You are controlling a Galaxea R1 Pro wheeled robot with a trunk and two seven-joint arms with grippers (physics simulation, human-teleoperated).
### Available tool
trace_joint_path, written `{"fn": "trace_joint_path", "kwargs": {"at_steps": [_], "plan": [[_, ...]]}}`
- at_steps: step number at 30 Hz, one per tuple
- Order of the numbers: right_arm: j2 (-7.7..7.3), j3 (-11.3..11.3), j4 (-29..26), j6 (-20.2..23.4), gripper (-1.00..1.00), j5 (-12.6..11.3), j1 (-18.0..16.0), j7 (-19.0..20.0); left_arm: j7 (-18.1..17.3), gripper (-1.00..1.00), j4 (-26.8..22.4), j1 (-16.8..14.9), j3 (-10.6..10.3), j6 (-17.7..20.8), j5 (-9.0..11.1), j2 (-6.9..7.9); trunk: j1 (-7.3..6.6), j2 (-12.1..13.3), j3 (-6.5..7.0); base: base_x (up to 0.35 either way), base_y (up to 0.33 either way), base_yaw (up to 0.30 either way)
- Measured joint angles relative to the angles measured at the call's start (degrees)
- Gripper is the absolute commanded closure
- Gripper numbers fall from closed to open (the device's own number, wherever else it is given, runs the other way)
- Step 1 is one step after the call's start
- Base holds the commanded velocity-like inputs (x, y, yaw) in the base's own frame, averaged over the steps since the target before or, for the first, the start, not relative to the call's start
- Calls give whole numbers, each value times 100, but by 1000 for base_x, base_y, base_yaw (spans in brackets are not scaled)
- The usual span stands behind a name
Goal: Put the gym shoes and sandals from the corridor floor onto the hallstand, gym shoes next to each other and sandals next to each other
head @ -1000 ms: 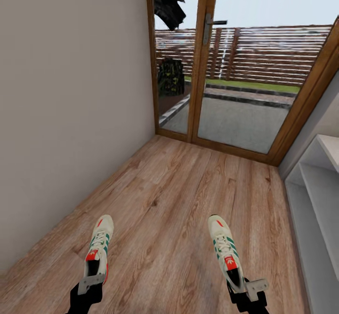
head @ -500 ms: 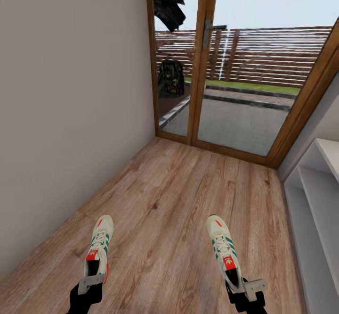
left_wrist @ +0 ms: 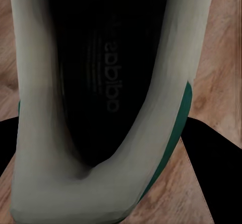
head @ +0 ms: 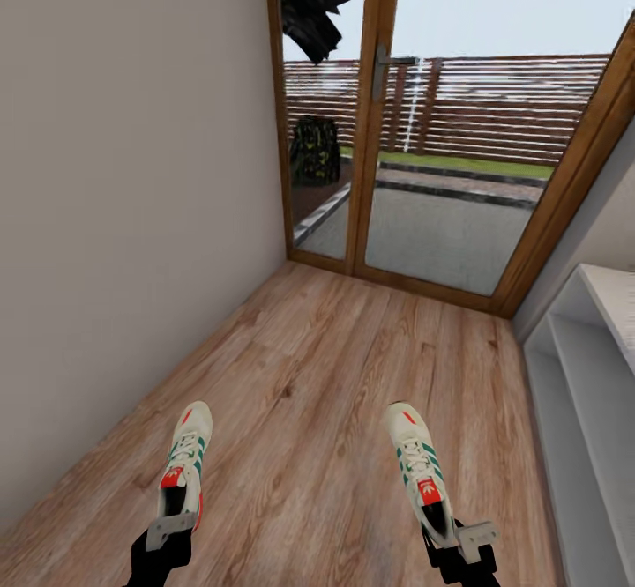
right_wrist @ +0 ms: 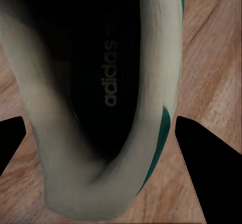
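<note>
Grippers sit nearest, at the lower edge of the head view. The left gripper [head: 169, 530] is clamped on the heel of the left gym shoe [head: 183, 464]; the right gripper [head: 459, 541] is clamped on the heel of the right gym shoe [head: 418, 471]. Each shoe points away from the robot, toe forward, and the two are well apart, one per arm. Whether their soles touch the corridor floor [head: 309, 375] cannot be determined.

In the left wrist view, the left gym shoe [left_wrist: 101, 103] shows its dark interior with printed insole lettering, a cream collar and a teal side stripe, and black gripper fingers [left_wrist: 214, 168] flank the heel. In the right wrist view, the right gym shoe [right_wrist: 101, 98] shows the same open interior, with black fingers [right_wrist: 201, 153] on both sides of the heel and wood planks beneath.

Beyond the shoes, the wood-grain floor runs to a glazed door [head: 441, 129] in a brown wooden frame, with a lever handle. A plain wall [head: 123, 199] borders the floor's left edge. The hallstand [head: 586, 375], pale grey-white with open shelves, stands along the floor's right edge. Outside the glass: paving, a grass strip and a slatted fence [head: 511, 107].
</note>
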Motion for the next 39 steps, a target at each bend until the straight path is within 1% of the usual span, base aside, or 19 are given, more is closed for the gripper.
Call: {"fn": "trace_joint_path", "kwargs": {"at_steps": [10, 24, 39], "plan": [[0, 0, 6, 0, 100, 0, 0, 0, 1, 100, 0, 0, 0, 0, 13, 0, -220, 401, 241, 0, 0, -211], [0, -1, 10, 0, 100, 0, 0, 0, 0, 100, 0, 1, 1, -8, 10, 0, -221, 403, 335, 14, 3, -209], [1, 1, 12, 1, 100, 4, 0, 0, 0, 100, -3, 2, 4, -6, 36, 7, -223, 402, 347, 249, 216, -20]]}}
